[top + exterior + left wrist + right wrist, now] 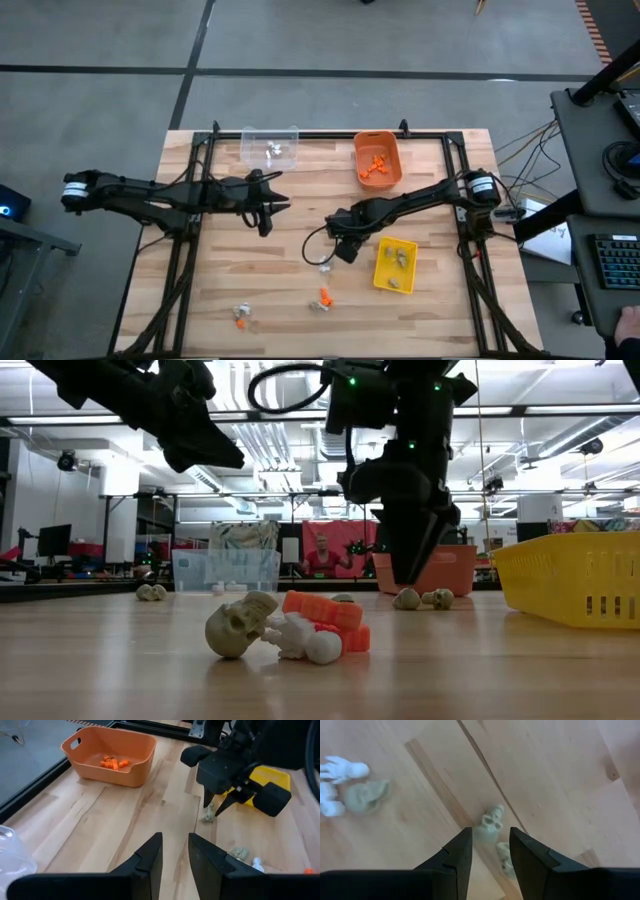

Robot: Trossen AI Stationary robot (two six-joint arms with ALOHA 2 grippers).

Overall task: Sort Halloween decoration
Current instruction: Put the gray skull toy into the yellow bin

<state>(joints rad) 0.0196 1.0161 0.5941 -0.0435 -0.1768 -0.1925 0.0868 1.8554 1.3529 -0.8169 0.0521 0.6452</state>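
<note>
Nearest the low camera lies a small heap of trinkets [285, 630]: a dull tan skull [238, 625] touching a white skeleton figure [305, 642], with a bright orange piece [325, 612] lying across behind them. In the view from above this heap sits near the front edge of the wooden table [200, 290], and a second small orange-and-pale clump [241, 317] lies further to the left arm's side.

More trinkets are already in containers: orange ones in the orange bin [378, 160], tan ones in the yellow bin [394, 265], and pale ones in the clear bin [270, 147].

The right gripper [487, 845] points down at the table in the middle, between the yellow bin and the front heap. Its fingers [457, 852] are parted a little, and a tan skull [490, 822] lies on the wood at the gap between the tips; a second tan piece [504, 857] lies just beside it. Whether the fingers touch the skull cannot be told. Two more trinkets, one white [337, 782] and one tan [367, 795], lie off to one side.

The left gripper [175, 855] hangs above the table near the clear bin, its fingers slightly apart and holding nothing.
</note>
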